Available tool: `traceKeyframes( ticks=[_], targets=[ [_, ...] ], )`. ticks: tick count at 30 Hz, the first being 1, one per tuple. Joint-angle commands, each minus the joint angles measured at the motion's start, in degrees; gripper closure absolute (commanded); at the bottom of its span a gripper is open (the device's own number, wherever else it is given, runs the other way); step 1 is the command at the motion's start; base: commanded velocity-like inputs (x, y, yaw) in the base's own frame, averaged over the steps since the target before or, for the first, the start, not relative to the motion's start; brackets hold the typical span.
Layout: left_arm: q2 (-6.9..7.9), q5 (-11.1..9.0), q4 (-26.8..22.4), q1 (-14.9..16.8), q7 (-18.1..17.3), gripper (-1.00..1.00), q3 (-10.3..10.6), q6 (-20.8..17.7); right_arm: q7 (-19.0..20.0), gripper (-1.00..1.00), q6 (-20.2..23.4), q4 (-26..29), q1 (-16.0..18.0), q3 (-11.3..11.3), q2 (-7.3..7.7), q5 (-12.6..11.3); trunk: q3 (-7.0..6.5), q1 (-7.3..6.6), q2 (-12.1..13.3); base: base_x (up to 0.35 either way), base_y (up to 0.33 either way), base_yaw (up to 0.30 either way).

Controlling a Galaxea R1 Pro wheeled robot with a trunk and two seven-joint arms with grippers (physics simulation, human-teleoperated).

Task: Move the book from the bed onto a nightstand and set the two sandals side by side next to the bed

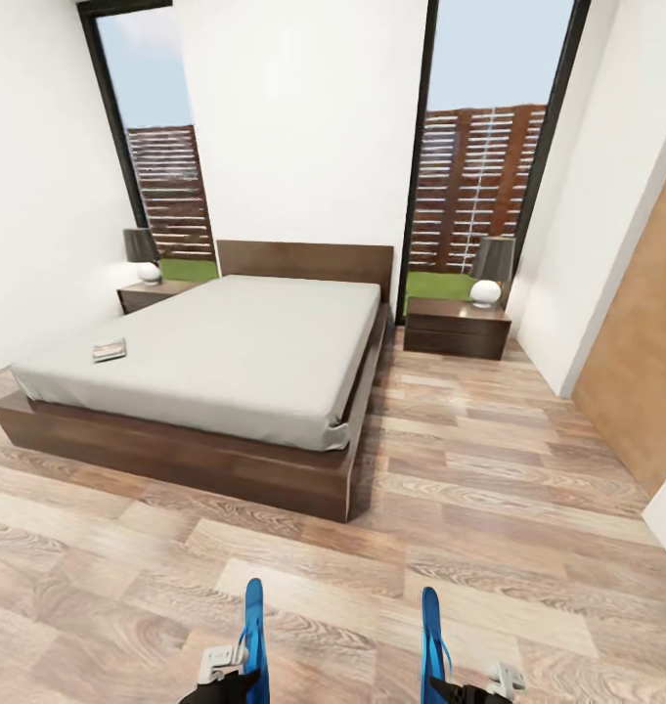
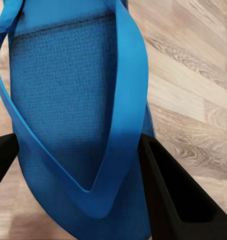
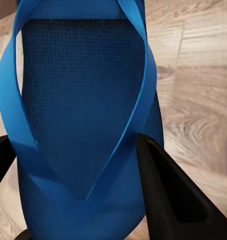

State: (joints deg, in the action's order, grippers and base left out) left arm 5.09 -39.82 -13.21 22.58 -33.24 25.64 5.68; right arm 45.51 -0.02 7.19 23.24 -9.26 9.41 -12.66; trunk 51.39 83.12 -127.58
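Observation:
Held low over the plank floor in the head view are two blue sandals, one (image 1: 255,636) in my left gripper (image 1: 230,675) and the other (image 1: 432,640) in my right gripper (image 1: 469,684). The left wrist view has black fingers (image 2: 173,195) shut on either side of its sandal (image 2: 63,90). The right wrist view shows the same grip, fingers (image 3: 168,190) closed on the other sandal (image 3: 83,90). Ahead stands the bed (image 1: 225,352), with the book (image 1: 109,349) lying near its left edge. One nightstand (image 1: 152,293) flanks the headboard on the left and another (image 1: 457,328) on the right.
Each nightstand carries a lamp, one (image 1: 142,256) at left and one (image 1: 491,269) at right. Tall dark-framed windows stand behind them. A brown wooden panel (image 1: 636,372) lines the right wall. Open plank floor (image 1: 469,469) runs between the bed's right side and that wall.

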Motion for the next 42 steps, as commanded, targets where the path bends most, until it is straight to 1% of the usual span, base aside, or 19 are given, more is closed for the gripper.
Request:
traceKeyframes(
  ticks=[1,25,42],
  targets=[
    [0.06,-0.2,0.0,0.0,-0.1,1.0,0.5,0.4,0.1,1.0,0.0,-0.1,0.0,-0.2,0.0,0.0,0.05,-0.01,0.0,0.0,0.0,-0.265],
    [0.0,0.0,-0.1,0.0,-0.2,1.0,0.7,0.3,0.1,1.0,0.0,-0.1,0.0,-0.2,0.08,-0.2,0.05,-0.01,0.0,0.0,0.0,-0.295],
    [-0.43,0.3,-0.1,0.0,-0.1,1.0,0.8,0.4,0.2,1.0,0.0,-0.1,0.0,-0.2,0.09,-0.3,0.05,-0.01,0.0,0.0,0.0,-0.295]
  ],
)
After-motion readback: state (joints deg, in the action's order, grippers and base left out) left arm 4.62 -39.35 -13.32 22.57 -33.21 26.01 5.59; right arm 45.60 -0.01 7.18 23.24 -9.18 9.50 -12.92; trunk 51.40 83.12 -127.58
